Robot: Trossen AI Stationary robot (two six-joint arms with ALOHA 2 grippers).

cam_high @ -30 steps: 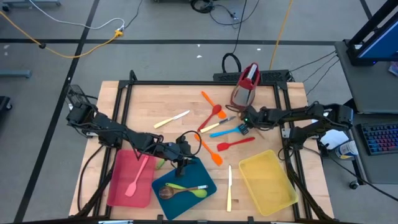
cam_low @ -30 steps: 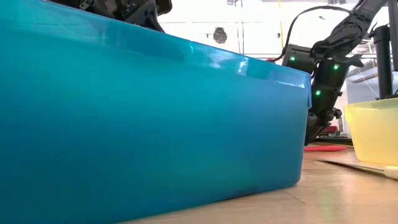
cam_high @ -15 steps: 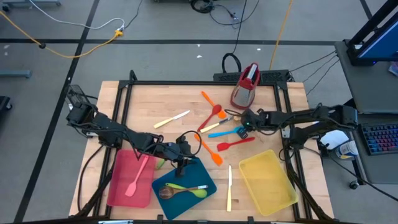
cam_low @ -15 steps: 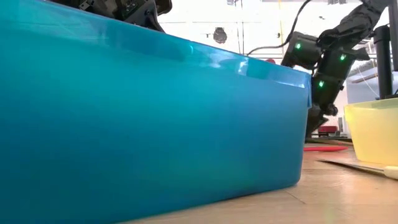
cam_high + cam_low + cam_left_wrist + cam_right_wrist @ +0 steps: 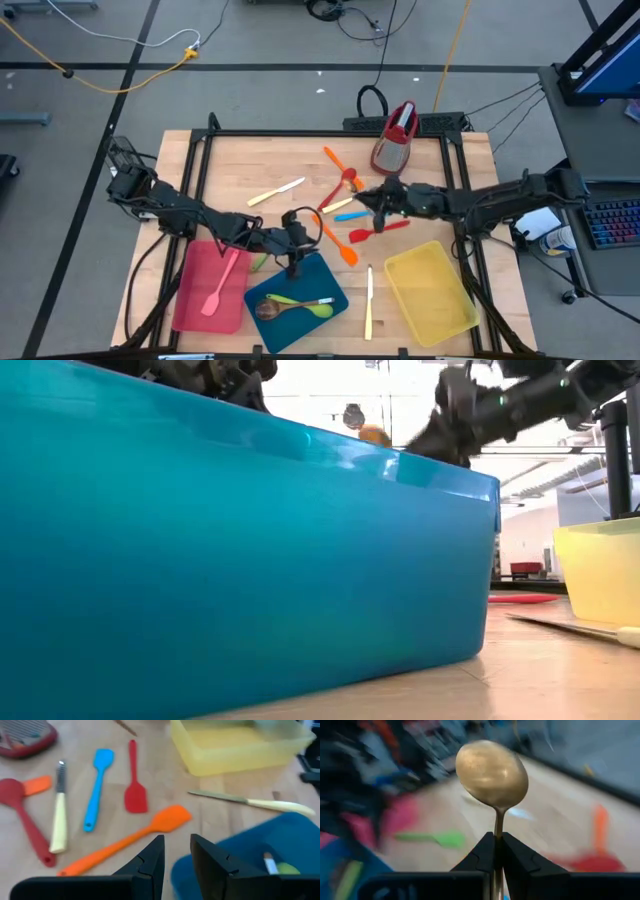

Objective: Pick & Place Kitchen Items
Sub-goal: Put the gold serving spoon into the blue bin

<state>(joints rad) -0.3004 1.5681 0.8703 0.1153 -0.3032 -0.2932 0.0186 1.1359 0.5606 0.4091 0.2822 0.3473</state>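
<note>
Right wrist view gives me the clearest read: my right gripper (image 5: pixel 496 851) is clenched on the thin handle of a gold metal spoon (image 5: pixel 492 770), the bowl standing out straight ahead of the fingertips, so the spoon's long axis runs in line with the gripper itself. From the high view I place that gripper (image 5: pixel 378 203) near the middle of the table, at about 1 o'clock from the blue tray (image 5: pixel 322 278) and at about 11 o'clock from the yellow tray (image 5: pixel 432 292). The blue tray already holds spoons, a brown one (image 5: pixel 268 309) and a green one (image 5: pixel 320 310), so I judge it the likely drop for this spoon; it lies toward 7 o'clock of the right gripper, with the orange spatula (image 5: pixel 338 245) on the bare wood between. My left gripper (image 5: pixel 293 262) hangs over the blue tray's far edge, fingers parted with nothing between them in the left wrist view, and it is plainly the nearer arm to that tray. That is the relation I am watching: to carry the spoon in, the right arm would have to reach toward 7 o'clock into space the left gripper occupies, so I would hand the spoon to the left gripper instead.
</note>
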